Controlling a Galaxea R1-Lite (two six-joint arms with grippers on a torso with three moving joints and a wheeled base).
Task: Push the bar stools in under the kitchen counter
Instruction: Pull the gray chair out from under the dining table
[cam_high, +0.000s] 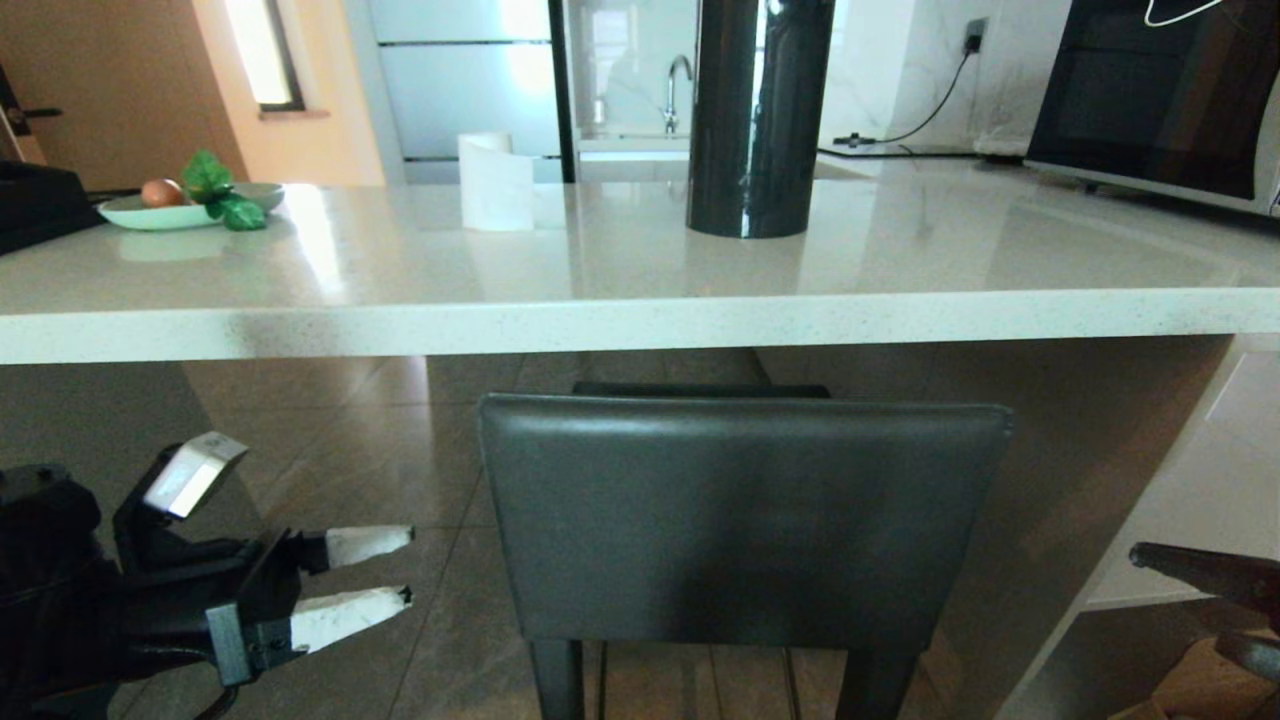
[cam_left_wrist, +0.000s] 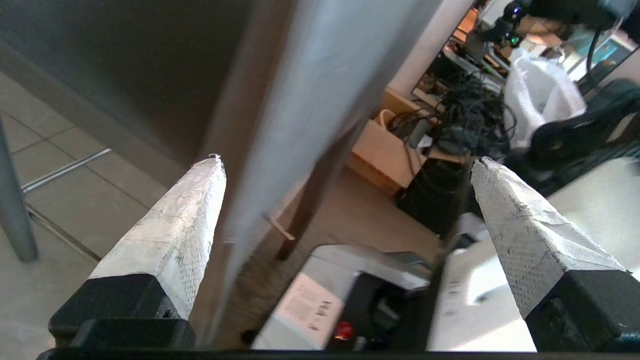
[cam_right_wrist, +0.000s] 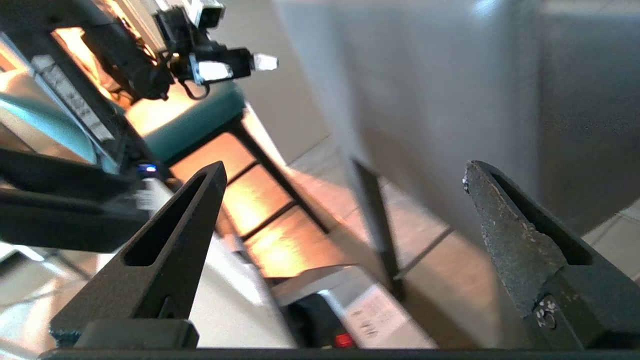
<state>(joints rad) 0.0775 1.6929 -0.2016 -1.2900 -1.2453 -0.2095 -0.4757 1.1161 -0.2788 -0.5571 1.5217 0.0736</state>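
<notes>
Kitchen counter (cam_high: 640, 320): glossy, stool tucked partly beneath.
Grey stool (cam_high: 745, 515): centred — untouched.
Left gripper (cam_high: 405, 567): wide apart, empty.
Right gripper (cam_right_wrist: 345, 175): spread — empty.

Lower left of head view: black left gripper (cam_high: 385, 575) with two tapered fingers (cam_high: 345, 615) wrapped in white textured tape, a shiny silver block above. Lower right edge: dark bare right gripper (cam_right_wrist: 345, 175), hollow triangular fingers (cam_right_wrist: 505, 235), scuffed tips. Between them below: white base with label and red button.
</notes>
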